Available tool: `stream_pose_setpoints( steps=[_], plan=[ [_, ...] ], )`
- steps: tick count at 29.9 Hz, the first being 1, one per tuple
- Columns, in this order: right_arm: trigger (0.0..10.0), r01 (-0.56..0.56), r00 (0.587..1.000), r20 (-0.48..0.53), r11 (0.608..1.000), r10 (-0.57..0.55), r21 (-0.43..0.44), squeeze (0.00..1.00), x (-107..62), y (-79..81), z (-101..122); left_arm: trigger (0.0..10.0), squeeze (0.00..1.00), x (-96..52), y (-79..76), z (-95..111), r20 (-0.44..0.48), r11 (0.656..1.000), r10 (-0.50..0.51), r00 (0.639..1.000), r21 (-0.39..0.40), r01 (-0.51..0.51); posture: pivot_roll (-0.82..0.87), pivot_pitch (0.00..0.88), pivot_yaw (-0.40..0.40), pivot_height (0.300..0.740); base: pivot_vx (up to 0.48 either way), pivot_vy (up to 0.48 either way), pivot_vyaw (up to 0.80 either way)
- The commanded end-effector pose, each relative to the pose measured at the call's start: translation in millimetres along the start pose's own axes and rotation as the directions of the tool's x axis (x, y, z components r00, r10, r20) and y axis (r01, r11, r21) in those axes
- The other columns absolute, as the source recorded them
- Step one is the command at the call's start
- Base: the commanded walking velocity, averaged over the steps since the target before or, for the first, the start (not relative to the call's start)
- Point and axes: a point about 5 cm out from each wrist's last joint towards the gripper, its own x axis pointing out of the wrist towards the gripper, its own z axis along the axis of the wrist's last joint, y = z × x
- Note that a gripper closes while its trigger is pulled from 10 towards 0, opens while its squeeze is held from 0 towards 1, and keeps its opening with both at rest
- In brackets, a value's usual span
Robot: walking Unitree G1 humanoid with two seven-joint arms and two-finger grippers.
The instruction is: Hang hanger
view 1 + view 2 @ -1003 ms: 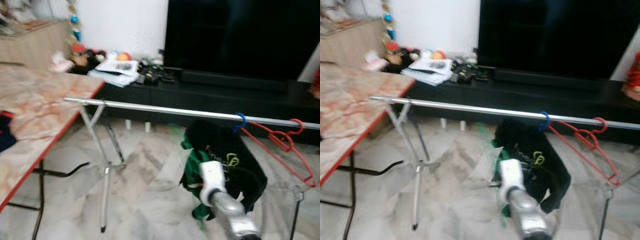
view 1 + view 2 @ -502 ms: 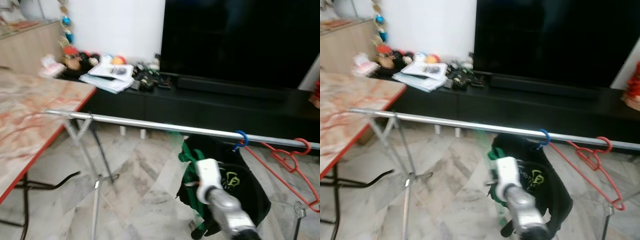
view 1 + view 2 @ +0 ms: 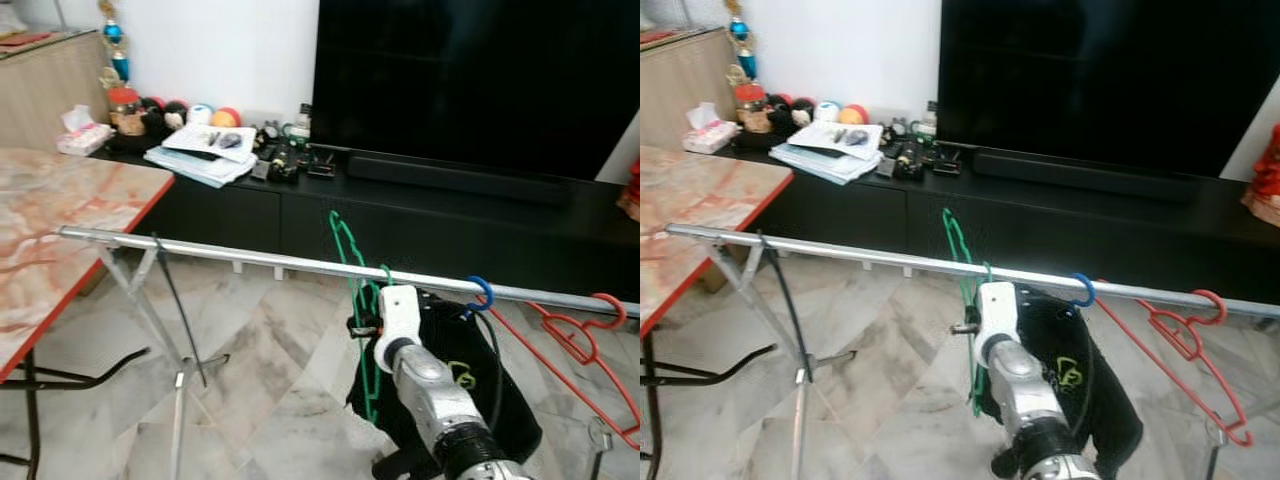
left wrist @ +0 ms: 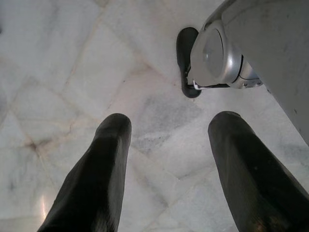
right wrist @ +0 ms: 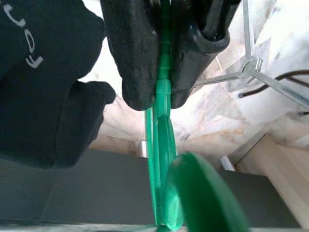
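Now raised at frame centre: green hanger, hook above the rail, pinched tight in right gripper. Ready to lower on. Left gripper spread wide, idle.

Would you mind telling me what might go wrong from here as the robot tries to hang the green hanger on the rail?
The right gripper pinches only the thin edge of the green hanger, so it may twist or slip.

Its hook sits above the metal rail beside the black garment on the blue hook; lowering could snag that cloth.

The rail rests on a light folding stand, which a push might shift.
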Motion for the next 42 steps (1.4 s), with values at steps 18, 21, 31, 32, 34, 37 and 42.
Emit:
stream_pose_setpoints(
  steps=[18,21,31,32,34,37,42],
  plan=[
    [10.0,0.132,0.989,-0.078,0.991,-0.128,0.038,0.00,12.3,19.3,15.8,10.0,0.00,0.5,-0.5,1.6,-0.020,1.000,-0.007,1.000,0.027,0.007,0.17,0.000,-0.039,0.740,0.000,0.000,0.00],
    [10.0,0.145,0.986,-0.085,0.989,-0.142,0.033,0.00,13.5,18.4,18.2,10.0,0.00,0.8,-1.8,2.5,-0.018,1.000,-0.008,1.000,0.026,0.008,0.18,0.000,-0.046,0.740,0.000,0.000,0.00],
    [10.0,0.160,0.971,-0.197,0.979,-0.134,0.123,0.00,13.2,18.9,3.3,10.0,0.00,1.2,-4.0,2.9,-0.016,0.999,-0.013,1.000,0.034,0.013,0.17,0.000,-0.049,0.740,0.000,0.000,0.00],
    [10.0,0.168,0.969,-0.205,0.976,-0.137,0.141,0.00,13.1,18.8,1.9,10.0,0.00,1.2,-4.1,2.7,-0.018,0.999,-0.015,1.000,0.041,0.016,0.17,0.000,-0.046,0.740,0.000,0.000,0.00],
    [10.0,0.173,0.969,-0.204,0.974,-0.141,0.147,0.00,13.2,18.8,2.3,10.0,0.00,1.1,-3.8,2.4,-0.019,0.999,-0.017,1.000,0.048,0.018,0.17,0.000,-0.041,0.740,0.000,0.000,0.00],
    [10.0,0.177,0.967,-0.210,0.972,-0.143,0.153,0.00,13.4,19.9,2.6,10.0,0.00,0.9,-3.2,1.9,-0.022,0.998,-0.019,1.000,0.054,0.020,0.17,0.000,-0.037,0.740,0.000,0.000,0.00],
    [10.0,0.188,0.966,-0.218,0.959,-0.141,0.212,0.00,13.7,21.5,2.6,10.0,0.00,0.5,-1.3,0.6,-0.027,0.998,-0.011,1.000,0.062,0.013,0.18,0.000,-0.031,0.740,0.000,0.000,0.00]
  ],
)
